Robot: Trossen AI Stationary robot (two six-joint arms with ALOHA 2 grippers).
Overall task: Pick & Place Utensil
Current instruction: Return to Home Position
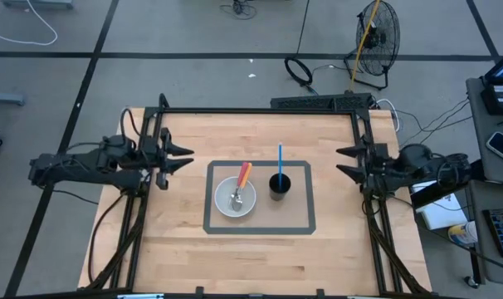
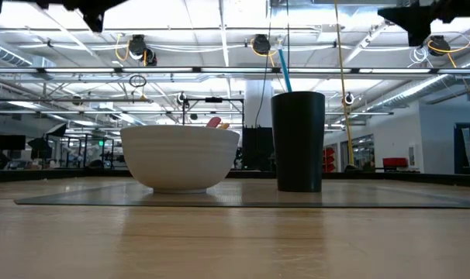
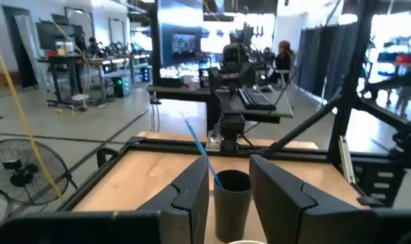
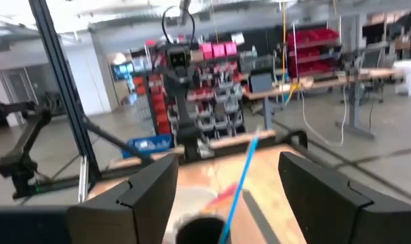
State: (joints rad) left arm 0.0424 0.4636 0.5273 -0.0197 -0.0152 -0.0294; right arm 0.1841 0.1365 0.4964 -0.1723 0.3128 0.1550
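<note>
A white bowl [image 1: 235,198] stands on the grey-edged mat [image 1: 305,226] at mid-table. Two utensils, one with a red handle and one with an orange handle [image 1: 242,179], lie in it, their handles leaning on the far rim. A black cup [image 1: 280,184] stands to the bowl's right on the mat with a blue straw-like utensil [image 1: 280,158] sticking up out of it. My left gripper [image 1: 188,159] is open at the table's left edge, above the table. My right gripper [image 1: 341,161] is open at the right edge, also above the table. Both are empty.
The black frame rails [image 1: 260,111] run along the table's far, left and right sides. Bare wood lies in front of the mat toward the near edge. A fan [image 1: 376,33] and cables sit on the floor beyond the table.
</note>
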